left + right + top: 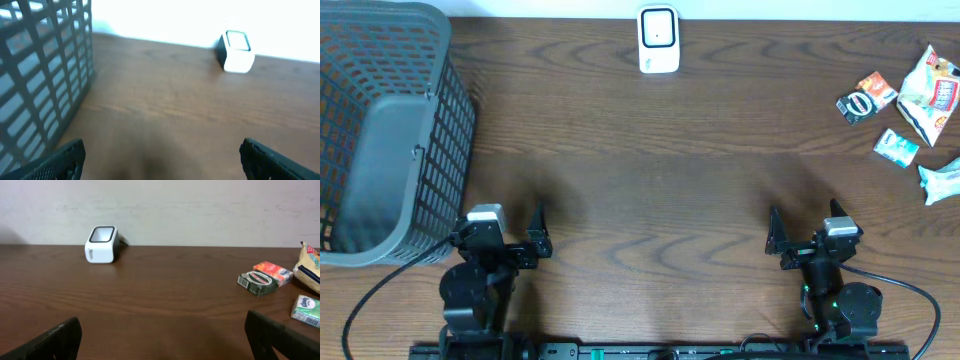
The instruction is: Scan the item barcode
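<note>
Counter: dark brown wood-grain counter, carrying everything.
Scanner: white box-shaped barcode scanner with a dark window, at 12 o'clock by the far edge, standing alone.
Items: a cluster at 2 o'clock near the right edge. A small dark box with an oval label touches an orange packet. Just beside them are a white, yellow and orange snack bag, a small green-and-white packet and a crinkled pale wrapper.
Basket: grey plastic lattice basket, at 9 to 10 o'clock, close beside the left arm.
Left jaws: at 7 o'clock, released, spread wide, grasping nothing.
Right jaws: at 5 o'clock, released, spread wide, grasping nothing, well apart from the items.
</note>
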Action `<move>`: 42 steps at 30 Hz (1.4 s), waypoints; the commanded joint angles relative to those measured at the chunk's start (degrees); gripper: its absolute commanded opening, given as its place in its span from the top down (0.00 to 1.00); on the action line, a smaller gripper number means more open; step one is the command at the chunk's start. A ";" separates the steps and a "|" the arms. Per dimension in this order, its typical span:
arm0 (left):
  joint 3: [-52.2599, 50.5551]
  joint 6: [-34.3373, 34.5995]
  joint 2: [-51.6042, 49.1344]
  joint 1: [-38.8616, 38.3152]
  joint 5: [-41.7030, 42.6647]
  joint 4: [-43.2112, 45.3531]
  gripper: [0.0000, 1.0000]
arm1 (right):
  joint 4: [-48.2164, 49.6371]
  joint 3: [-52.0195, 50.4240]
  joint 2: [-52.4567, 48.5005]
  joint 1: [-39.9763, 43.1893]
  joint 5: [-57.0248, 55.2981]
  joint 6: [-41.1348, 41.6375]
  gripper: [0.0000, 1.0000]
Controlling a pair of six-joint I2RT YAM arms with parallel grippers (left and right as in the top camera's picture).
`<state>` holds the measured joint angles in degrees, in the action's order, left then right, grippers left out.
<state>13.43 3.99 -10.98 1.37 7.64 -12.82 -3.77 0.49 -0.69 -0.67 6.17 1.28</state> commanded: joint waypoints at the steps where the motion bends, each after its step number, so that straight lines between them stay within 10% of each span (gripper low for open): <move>1: -3.37 -1.16 3.37 -0.22 0.79 5.81 0.02 | -0.13 -0.17 0.39 -0.50 -0.17 0.35 0.01; 13: -13.07 -1.16 10.25 0.52 0.31 23.87 0.03 | -0.13 -0.17 0.39 -0.50 -0.17 0.35 0.01; 42: -13.22 -1.22 10.91 1.84 -4.46 8.74 0.02 | -0.13 -0.17 0.39 -0.50 -0.17 0.35 0.01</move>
<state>0.91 3.97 -0.62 2.96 4.10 -1.43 -3.73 0.47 -0.69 -0.67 6.15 1.28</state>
